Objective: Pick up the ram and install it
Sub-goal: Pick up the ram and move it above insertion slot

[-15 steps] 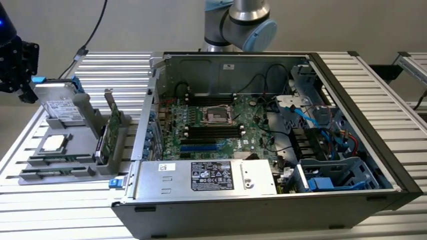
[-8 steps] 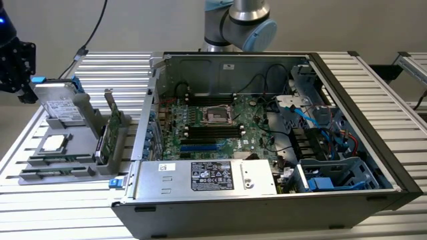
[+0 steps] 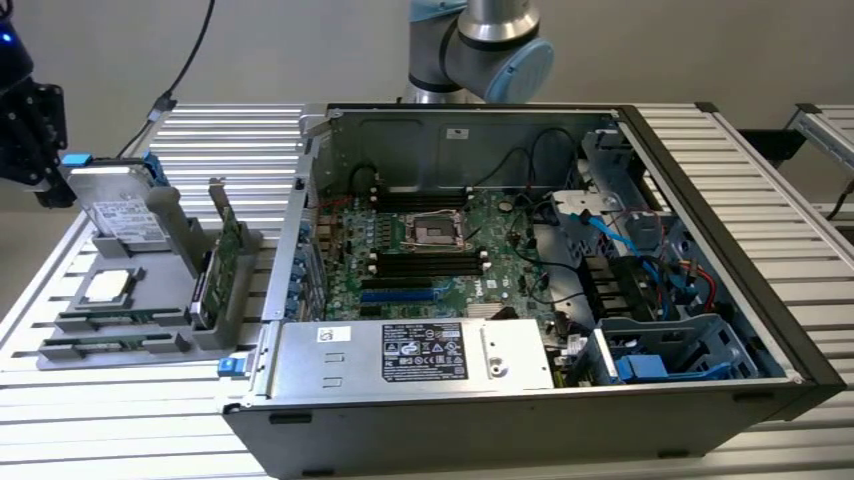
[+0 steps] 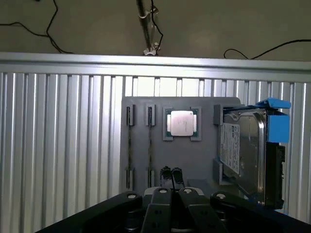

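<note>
Ram sticks (image 4: 129,145), two long, thin green circuit boards, stand on edge side by side in the narrow slots of a flat grey plastic holder (image 4: 194,155), and I am not touching them. My gripper (image 4: 171,174) hovers above the holder, its black fingers (image 4: 166,172) clenched together on nothing. Near the sticks, in the same holder, lies a square silver processor chip (image 4: 182,122), and past it a silver boxy hard drive (image 4: 243,155) with blue tabs stands on its side. The holder rests on a ribbed aluminium table (image 4: 63,145). In the exterior view a green expansion card (image 3: 227,260) stands upright in the holder, on the side nearest an open black computer case (image 3: 747,330), which lies toward the exterior view's right with its green motherboard (image 3: 414,250) exposed.
</note>
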You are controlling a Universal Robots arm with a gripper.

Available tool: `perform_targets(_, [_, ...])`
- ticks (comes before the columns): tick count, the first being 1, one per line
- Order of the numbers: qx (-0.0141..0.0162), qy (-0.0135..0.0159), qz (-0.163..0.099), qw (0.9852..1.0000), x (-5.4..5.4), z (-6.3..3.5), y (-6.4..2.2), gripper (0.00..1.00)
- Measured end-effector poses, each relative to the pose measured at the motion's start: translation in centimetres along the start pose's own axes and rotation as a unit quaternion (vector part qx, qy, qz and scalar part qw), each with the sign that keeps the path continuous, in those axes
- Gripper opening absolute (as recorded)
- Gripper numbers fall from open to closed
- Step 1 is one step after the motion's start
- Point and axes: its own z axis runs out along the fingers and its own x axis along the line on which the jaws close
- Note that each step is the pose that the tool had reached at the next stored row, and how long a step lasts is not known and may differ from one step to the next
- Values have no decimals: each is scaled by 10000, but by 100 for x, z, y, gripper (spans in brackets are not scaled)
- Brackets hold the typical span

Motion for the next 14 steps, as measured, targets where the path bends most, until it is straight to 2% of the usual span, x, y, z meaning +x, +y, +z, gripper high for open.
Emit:
perform_targets(3, [15, 10, -272, 9996, 0, 0, 0, 10])
perform_targets(7, [36, 23, -602, 9982, 0, -1, 0, 10])
perform_targets(14, [44, 18, -652, 9979, 13, 1, 5, 10])
